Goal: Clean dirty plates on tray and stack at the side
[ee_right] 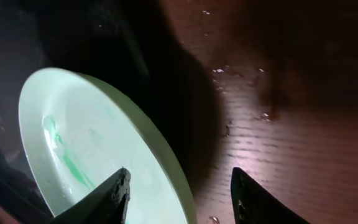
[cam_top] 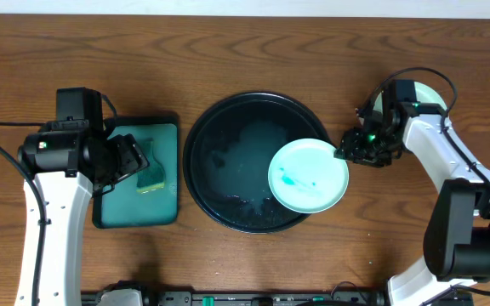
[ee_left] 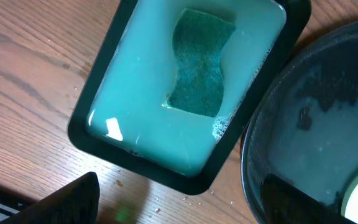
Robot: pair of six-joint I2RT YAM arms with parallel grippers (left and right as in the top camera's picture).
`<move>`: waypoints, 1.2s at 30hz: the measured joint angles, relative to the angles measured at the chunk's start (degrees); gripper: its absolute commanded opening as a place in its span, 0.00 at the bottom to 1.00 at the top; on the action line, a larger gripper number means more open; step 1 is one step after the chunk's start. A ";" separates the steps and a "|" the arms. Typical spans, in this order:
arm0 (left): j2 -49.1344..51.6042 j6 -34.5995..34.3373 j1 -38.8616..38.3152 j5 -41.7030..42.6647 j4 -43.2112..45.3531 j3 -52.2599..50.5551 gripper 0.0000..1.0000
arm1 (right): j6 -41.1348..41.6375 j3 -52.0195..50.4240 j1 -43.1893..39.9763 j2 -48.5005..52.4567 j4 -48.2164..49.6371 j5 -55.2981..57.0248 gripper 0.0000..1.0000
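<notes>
A pale mint plate (cam_top: 308, 176) with teal smears lies tilted on the right rim of the round black tray (cam_top: 219, 136). My right gripper (cam_top: 345, 153) is open at the plate's right edge. In the right wrist view its fingers (ee_right: 179, 180) straddle the plate's rim (ee_right: 86, 143), one finger over the plate and one over the table. Another pale mint plate (cam_top: 430, 91) shows partly behind the right arm. My left gripper (cam_top: 133, 161) is open and empty above the dark green tray; its fingers (ee_left: 179, 208) hold nothing.
The rectangular dark green tray (cam_top: 109, 217) left of the black tray holds soapy water and a green sponge (cam_top: 151, 180), which also shows in the left wrist view (ee_left: 197, 62). The black tray (ee_left: 316, 124) is wet inside. Water drops lie on the wooden table.
</notes>
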 measured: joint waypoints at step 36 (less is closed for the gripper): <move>0.00 0.00 0.00 0.00 -0.09 0.00 0.83 | 3.96 -6.86 5.35 0.48 7.91 -1.79 0.01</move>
